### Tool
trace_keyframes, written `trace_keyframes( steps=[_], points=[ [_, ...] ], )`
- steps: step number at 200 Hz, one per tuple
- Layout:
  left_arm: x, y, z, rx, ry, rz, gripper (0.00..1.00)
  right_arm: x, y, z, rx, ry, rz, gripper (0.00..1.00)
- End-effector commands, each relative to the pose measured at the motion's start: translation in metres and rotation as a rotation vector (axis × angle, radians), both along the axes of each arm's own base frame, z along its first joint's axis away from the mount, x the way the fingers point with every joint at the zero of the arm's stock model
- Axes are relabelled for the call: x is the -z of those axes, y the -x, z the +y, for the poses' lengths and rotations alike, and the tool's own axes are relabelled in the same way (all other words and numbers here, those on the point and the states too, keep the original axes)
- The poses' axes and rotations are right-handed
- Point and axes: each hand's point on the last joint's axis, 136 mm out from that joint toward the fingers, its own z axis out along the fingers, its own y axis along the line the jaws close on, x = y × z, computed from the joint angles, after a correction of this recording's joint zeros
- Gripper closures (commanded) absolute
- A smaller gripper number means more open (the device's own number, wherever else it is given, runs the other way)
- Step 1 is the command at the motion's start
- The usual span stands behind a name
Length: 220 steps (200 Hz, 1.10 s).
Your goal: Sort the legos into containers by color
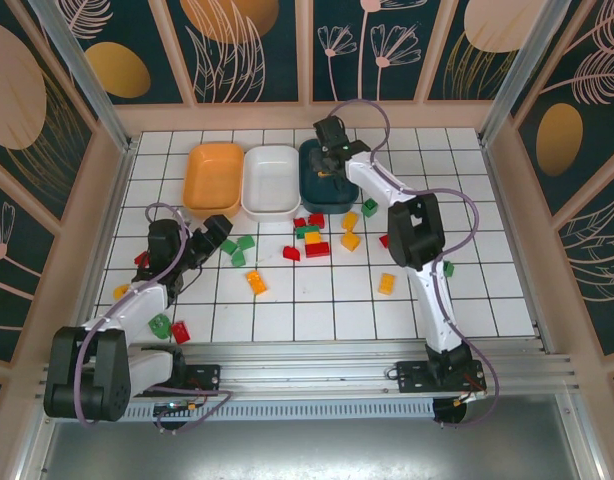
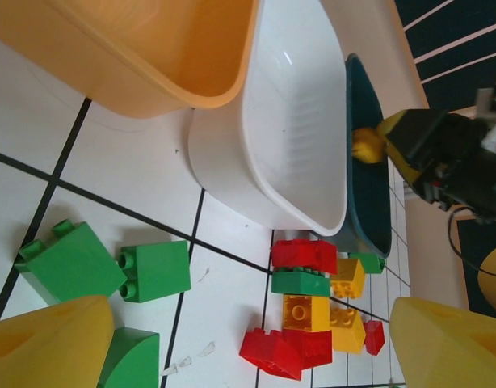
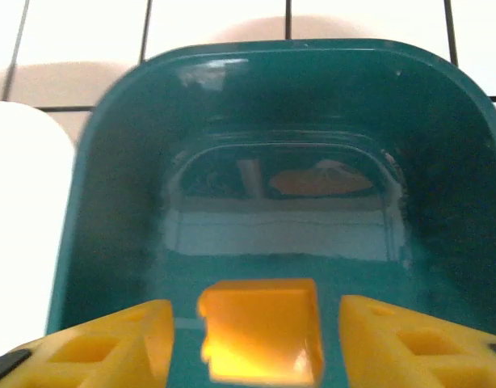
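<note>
White table (image 1: pixel 487 290), tiled in small squares with thin dark seams. Along the far edge and both side edges, a pale wooden ledge (image 1: pixel 287 115). Above the ledge, dark teal wall panels (image 1: pixel 257 45), printed with pale leaves, flower stems and rounded orange-tan shapes, and split by pale wooden strips. At the far left and far right corners, slanting metal posts (image 1: pixel 82 70). Along the near edge, silver metal rails (image 1: pixel 317 365) running side to side, with a slotted strip just below. Past the rails, closest to the camera, a plain grey floor (image 1: pixel 337 450).
</note>
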Motion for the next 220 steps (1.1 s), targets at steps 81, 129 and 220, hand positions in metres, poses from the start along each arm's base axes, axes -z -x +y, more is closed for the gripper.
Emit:
trace_keyframes(
  steps=[81, 129, 220],
  points=[
    [-0.049, 0.015, -0.055, 0.182, -0.007, -0.224, 0.11, -0.056, 0.106, -0.146, 0.376, 0.036, -0.027, 0.39],
    [-0.056, 0.046, -0.157, 0.46, 0.001, -0.293, 0.12, 0.005, 0.228, -0.289, 0.775, -0.075, 0.167, 0.39],
    [-0.044, 0.047, -0.156, 0.441, -0.139, -0.284, 0.08, 0.07, 0.277, -0.331, 0.968, -0.129, 0.287, 0.34]
  ],
)
